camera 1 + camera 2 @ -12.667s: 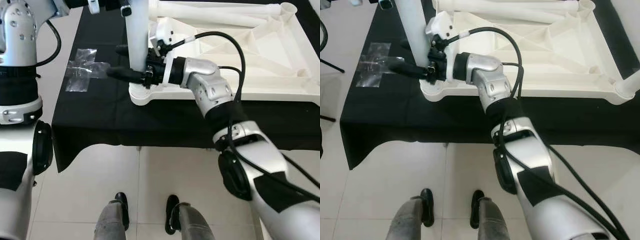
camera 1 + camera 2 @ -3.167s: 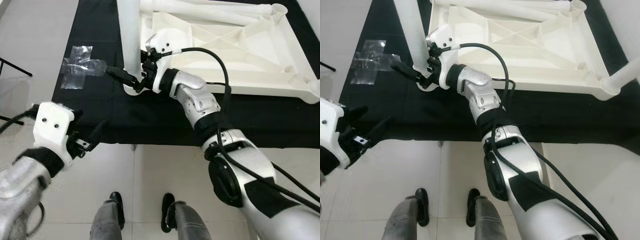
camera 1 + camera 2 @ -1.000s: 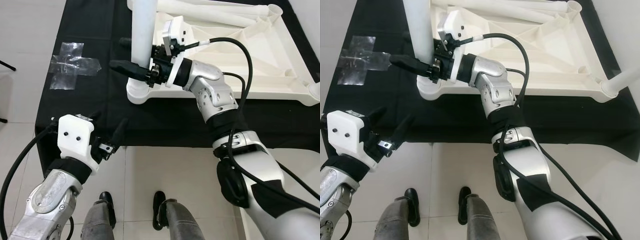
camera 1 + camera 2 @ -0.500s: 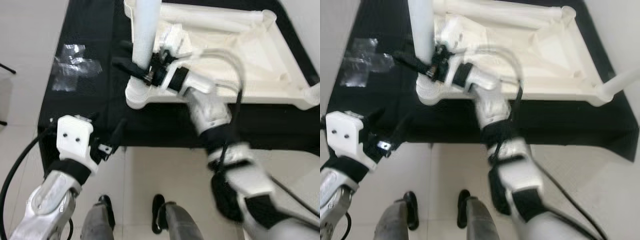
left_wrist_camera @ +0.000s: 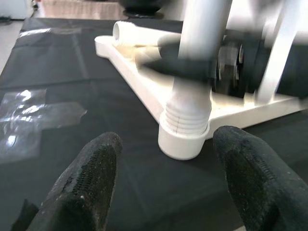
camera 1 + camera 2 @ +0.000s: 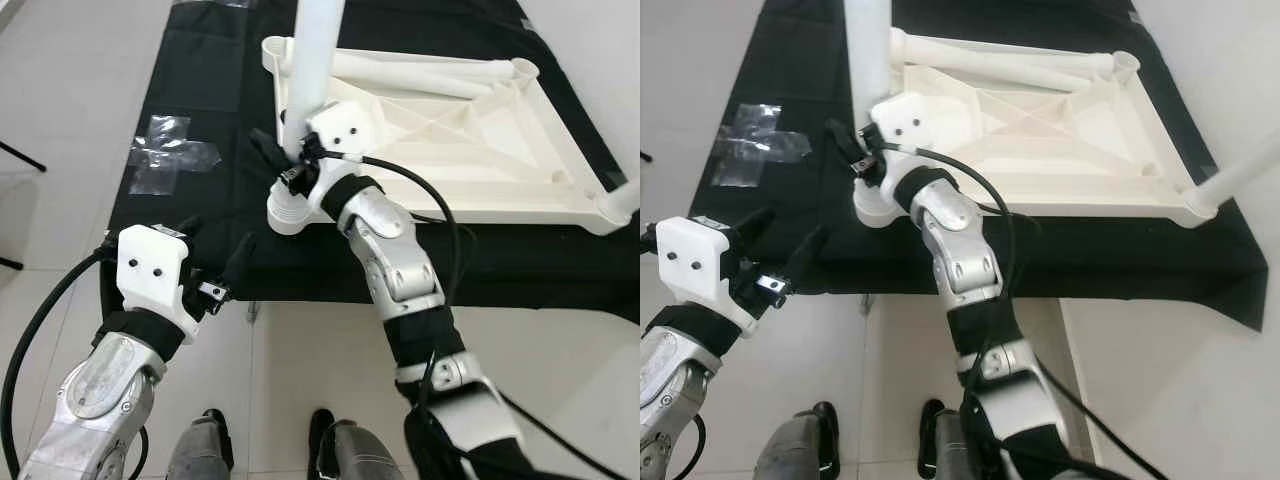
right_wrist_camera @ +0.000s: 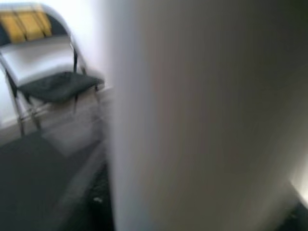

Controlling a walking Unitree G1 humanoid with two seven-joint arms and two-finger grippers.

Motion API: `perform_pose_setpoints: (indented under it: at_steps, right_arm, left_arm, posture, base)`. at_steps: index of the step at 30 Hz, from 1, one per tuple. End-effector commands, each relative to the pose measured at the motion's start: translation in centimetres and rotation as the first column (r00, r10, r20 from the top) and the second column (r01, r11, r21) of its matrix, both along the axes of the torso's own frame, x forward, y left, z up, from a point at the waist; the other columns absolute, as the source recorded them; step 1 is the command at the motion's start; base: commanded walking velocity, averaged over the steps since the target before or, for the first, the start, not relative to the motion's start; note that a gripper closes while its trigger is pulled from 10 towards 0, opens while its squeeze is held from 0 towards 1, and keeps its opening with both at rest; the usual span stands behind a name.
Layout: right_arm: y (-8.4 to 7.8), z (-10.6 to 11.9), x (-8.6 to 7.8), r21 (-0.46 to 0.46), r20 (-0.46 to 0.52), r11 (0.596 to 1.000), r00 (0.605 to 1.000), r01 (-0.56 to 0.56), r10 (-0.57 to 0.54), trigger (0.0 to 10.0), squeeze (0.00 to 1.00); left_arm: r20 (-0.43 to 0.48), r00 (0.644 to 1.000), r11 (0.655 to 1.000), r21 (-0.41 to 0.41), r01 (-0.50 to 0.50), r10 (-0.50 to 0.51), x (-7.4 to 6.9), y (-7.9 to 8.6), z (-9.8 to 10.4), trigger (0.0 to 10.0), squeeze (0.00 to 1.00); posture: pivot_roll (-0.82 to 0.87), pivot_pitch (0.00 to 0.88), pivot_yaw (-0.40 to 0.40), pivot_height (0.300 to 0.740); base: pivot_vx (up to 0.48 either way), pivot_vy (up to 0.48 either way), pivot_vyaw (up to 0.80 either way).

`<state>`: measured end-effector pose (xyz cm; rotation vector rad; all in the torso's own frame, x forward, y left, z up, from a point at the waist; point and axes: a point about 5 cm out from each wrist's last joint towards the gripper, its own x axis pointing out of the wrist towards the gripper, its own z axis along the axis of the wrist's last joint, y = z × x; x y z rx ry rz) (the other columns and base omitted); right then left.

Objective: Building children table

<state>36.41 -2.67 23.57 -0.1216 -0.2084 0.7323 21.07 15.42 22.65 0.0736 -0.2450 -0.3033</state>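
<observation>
Left tool (image 6: 215,262) stays low, spread open; black cloth (image 6: 190,100) underneath.

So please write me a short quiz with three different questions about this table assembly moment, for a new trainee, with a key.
1. True or false: the white tabletop lies upside down on the black cloth.
2. Which tool is at the upright leg standing in the near left corner socket? A) left tool B) right tool C) both
3. Fill in: the left tool hangs with its fingers ____, near the cloth's front edge.

Key:
1. True; its ribbed underside faces up.
2. B; the right tool is around the leg just above the socket.
3. Open, touching nothing.
</observation>
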Motion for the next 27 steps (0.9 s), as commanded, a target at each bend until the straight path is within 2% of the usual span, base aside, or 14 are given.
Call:
perform_pose_setpoints:
  at_steps: [1,2,3,5,6,7,8,13,15,18,19,22,24,27]
  right_arm:
    - [0.8,1.2,-0.2,0.012,0.039,0.989,0.988,-0.15,0.149,10.0,1.0]
    - [1.0,2.1,-0.2,0.02,0.066,0.977,0.975,-0.212,0.21,10.0,1.0]
    - [1.0,2.8,-0.3,0.014,0.095,0.957,0.953,-0.291,0.288,10.0,0.83]
    - [1.0,2.8,-0.3,0.014,0.095,0.957,0.953,-0.291,0.288,10.0,0.83]
    - [1.0,3.2,-0.5,0.006,0.106,0.945,0.94,-0.327,0.325,10.0,0.83]
    - [0.7,3.6,-0.5,-0.025,0.112,0.927,0.92,-0.375,0.375,10.0,0.0]
    - [0.6,4.0,-0.5,-0.046,0.112,0.907,0.9,-0.419,0.422,10.0,0.0]
    - [0.4,4.4,-0.2,-0.079,0.098,0.869,0.864,-0.488,0.494,10.0,0.0]
    - [0.4,4.5,0.0,-0.131,0.077,0.83,0.829,-0.542,0.553,10.0,0.0]
    - [0.4,4.7,0.3,-0.146,0.069,0.82,0.821,-0.553,0.566,10.0,0.0]
    - [0.3,5.2,0.7,-0.14,0.055,0.815,0.818,-0.562,0.573,0.0,0.0]
    - [0.3,5.2,0.7,-0.14,0.055,0.815,0.818,-0.562,0.573,0.0,0.0]
    - [-0.2,5.4,1.0,-0.143,0.033,0.793,0.798,-0.593,0.602,0.0,0.0]
    - [-0.5,5.5,1.1,-0.141,0.021,0.78,0.785,-0.61,0.619,0.0,0.0]
  left_arm:
    - [-0.013,1.0,1.0,0.021,-0.015,0.015,0.0,0.3,-0.3,10.0,0.0]
    - [-0.012,1.0,1.0,0.024,-0.015,0.016,0.0,0.3,-0.3,10.0,0.0]
    - [-0.012,1.0,1.0,0.025,-0.016,0.016,0.0,0.3,-0.3,10.0,0.0]
    - [-0.012,1.0,1.0,0.025,-0.016,0.016,0.0,0.3,-0.3,10.0,0.0]
    - [-0.011,1.0,1.0,0.026,-0.015,0.016,0.1,0.2,-0.3,10.0,0.0]
    - [-0.011,1.0,0.999,0.027,-0.021,0.021,0.1,0.3,-0.3,10.0,0.0]
    - [-0.012,1.0,0.999,0.03,-0.026,0.026,0.1,0.3,-0.4,10.0,0.0]
    - [-0.013,0.999,0.999,0.038,-0.037,0.038,0.1,0.5,-0.5,10.0,0.0]
    - [-0.013,0.999,0.998,0.046,-0.041,0.042,0.0,0.6,-0.5,10.0,0.0]
    - [-0.011,0.999,0.998,0.052,-0.039,0.04,0.0,0.6,-0.5,10.0,0.0]
    - [-0.008,1.0,0.997,0.069,-0.029,0.03,-0.2,0.5,-0.4,10.0,0.0]
    - [-0.008,1.0,0.997,0.069,-0.029,0.03,-0.2,0.5,-0.4,10.0,0.0]
    - [-0.015,1.0,0.997,0.071,-0.017,0.018,-0.7,0.3,-0.5,10.0,0.0]
    - [-0.019,1.0,0.998,0.069,-0.012,0.013,-0.9,0.2,-0.5,10.0,0.0]
  posture:
    - [0.19,0.303,-0.149,0.74]
    - [0.19,0.303,-0.149,0.74]
    - [0.19,0.306,-0.152,0.74]
    - [0.19,0.306,-0.152,0.74]
    - [0.19,0.306,-0.152,0.74]
    - [0.19,0.312,-0.16,0.74]
    - [0.19,0.312,-0.16,0.74]
    - [0.2,0.315,-0.163,0.74]
    - [0.21,0.317,-0.165,0.74]
    - [0.22,0.317,-0.167,0.74]
    - [0.23,0.318,-0.17,0.74]
    - [0.23,0.318,-0.17,0.74]
    - [0.23,0.323,-0.167,0.74]
    - [0.23,0.324,-0.166,0.74]
  base:
    - [0.0,0.0,0.0]
    - [0.0,0.0,0.0]
    - [0.0,0.0,0.0]
    - [0.0,0.0,0.0]
    - [0.0,0.0,0.0]
    - [0.0,0.0,0.0]
    - [0.0,0.0,0.0]
    - [0.0,0.0,0.0]
    - [0.0,0.0,0.0]
    - [0.0,0.0,0.0]
    - [0.0,0.0,0.0]
    - [0.0,0.0,0.0]
    - [0.0,0.0,0.0]
    - [0.0,0.0,0.0]
